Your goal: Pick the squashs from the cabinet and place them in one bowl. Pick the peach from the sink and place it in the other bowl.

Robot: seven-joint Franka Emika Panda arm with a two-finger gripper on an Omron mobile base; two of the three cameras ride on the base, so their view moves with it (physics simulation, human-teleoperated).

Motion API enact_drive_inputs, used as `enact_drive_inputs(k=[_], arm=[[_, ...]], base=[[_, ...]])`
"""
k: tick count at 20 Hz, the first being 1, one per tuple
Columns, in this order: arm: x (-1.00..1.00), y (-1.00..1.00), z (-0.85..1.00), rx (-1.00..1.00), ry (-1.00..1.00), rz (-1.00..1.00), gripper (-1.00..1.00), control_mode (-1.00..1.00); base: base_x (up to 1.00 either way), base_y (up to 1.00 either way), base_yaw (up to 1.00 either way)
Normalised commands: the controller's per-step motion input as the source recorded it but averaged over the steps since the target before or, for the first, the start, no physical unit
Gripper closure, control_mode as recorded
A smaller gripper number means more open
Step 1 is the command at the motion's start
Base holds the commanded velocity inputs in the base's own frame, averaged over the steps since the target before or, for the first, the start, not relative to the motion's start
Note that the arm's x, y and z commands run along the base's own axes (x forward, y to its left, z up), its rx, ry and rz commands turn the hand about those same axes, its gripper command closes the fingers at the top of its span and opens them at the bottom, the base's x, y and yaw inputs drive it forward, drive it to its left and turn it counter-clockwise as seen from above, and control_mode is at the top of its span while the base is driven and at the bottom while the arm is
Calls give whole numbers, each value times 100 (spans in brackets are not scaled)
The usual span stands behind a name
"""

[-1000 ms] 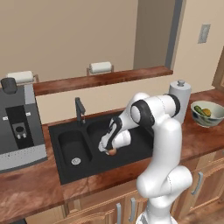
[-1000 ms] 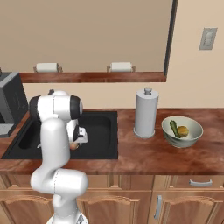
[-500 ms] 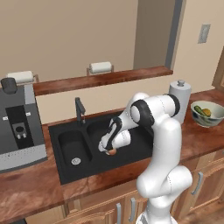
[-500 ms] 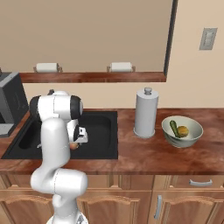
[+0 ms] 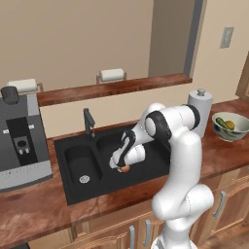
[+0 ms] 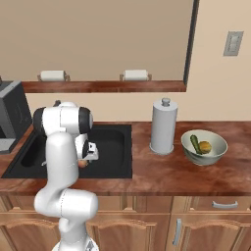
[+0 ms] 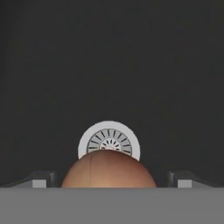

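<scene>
My gripper (image 5: 121,164) reaches down into the larger basin of the black sink (image 5: 78,160). Its jaws stand open on either side of the peach (image 5: 124,169), an orange-red fruit on the basin floor. In the hand view the peach (image 7: 108,171) fills the gap of the gripper (image 7: 111,180), and a clear space shows beside each fingertip (image 7: 41,179). From the right base view the peach (image 6: 83,163) peeks out under the gripper (image 6: 87,156). The pale bowl (image 6: 215,152) on the right counter holds the green squash (image 6: 195,143) and the yellow squash (image 6: 205,146). The cabinet and the other bowl are out of view.
A grey paper towel holder (image 6: 163,126) stands between the sink (image 6: 112,142) and the pale bowl (image 5: 232,133). A black faucet (image 5: 88,121) rises behind the basins. A grey machine (image 5: 19,141) sits on the left counter. The round drain (image 7: 109,139) lies just beyond the peach.
</scene>
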Motion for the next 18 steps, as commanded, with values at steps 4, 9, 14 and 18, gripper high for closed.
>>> enact_drive_inputs(k=[4, 9, 14, 18], arm=[[0, 0, 0, 0, 0, 0, -100, -100], [0, 0, 0, 0, 0, 0, 100, -100], [0, 0, 0, 0, 0, 0, 100, -100], [1, 0, 0, 0, 0, 0, 100, -100]], base=[[0, 0, 0], [0, 0, 0], [0, 0, 0], [0, 0, 0]])
